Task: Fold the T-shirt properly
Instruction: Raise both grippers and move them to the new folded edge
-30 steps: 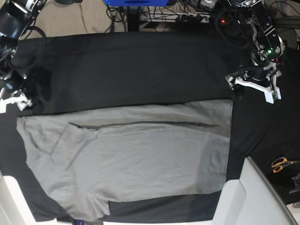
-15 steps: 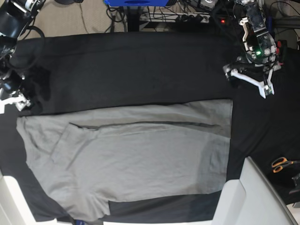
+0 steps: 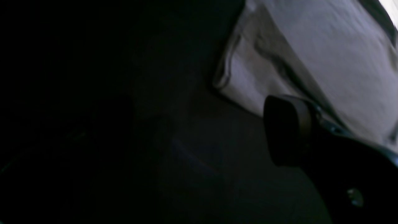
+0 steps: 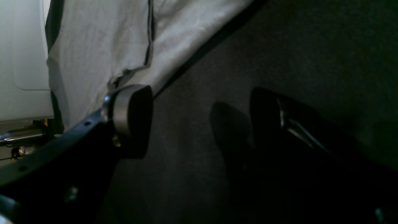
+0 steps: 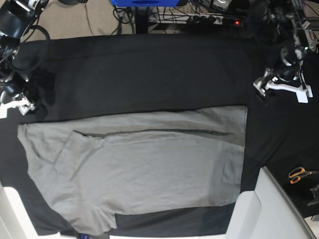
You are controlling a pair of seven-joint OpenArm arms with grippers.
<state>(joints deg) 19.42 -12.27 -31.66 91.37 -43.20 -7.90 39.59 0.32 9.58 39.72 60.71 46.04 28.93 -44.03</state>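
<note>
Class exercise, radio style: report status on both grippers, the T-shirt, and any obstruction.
Left gripper open, off the cloth, holding nothing. Right gripper open, empty, beside the T-shirt edge. T-shirt flat, partly folded. Scissors clear of the shirt.

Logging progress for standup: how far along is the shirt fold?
Done: one lengthwise fold; the T-shirt lies flat on the black table cloth with its far edge doubled over. In hand: nothing; the left gripper and right gripper sit off the fabric, the right one open. Left: remaining folds.

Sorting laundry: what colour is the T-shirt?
Plain grey T-shirt, clearest in the base view.
</note>
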